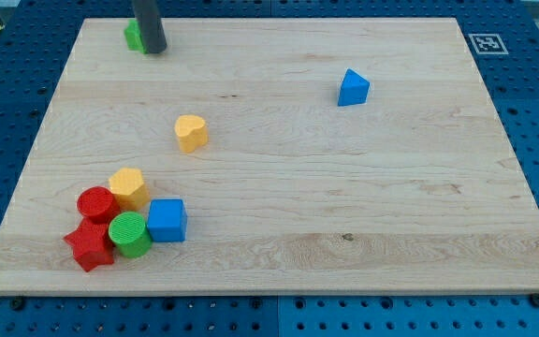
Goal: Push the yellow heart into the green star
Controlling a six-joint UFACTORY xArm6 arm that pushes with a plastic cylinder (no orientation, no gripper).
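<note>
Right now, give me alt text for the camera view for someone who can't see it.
My tip rests against the green star at the wooden board's top left, far from the yellow heart left of centre. A blue triangular block sits upper right; five blocks cluster bottom left.

The yellow heart (191, 133) lies flat at the frame's centre-left; the green star (134, 36), partly hidden, sits at upper left.

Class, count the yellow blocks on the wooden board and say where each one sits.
2. The yellow heart stands alone left of the board's centre. The other yellow block is in the cluster at the view's bottom left, touching the red cylinder. None seems hidden.
</note>
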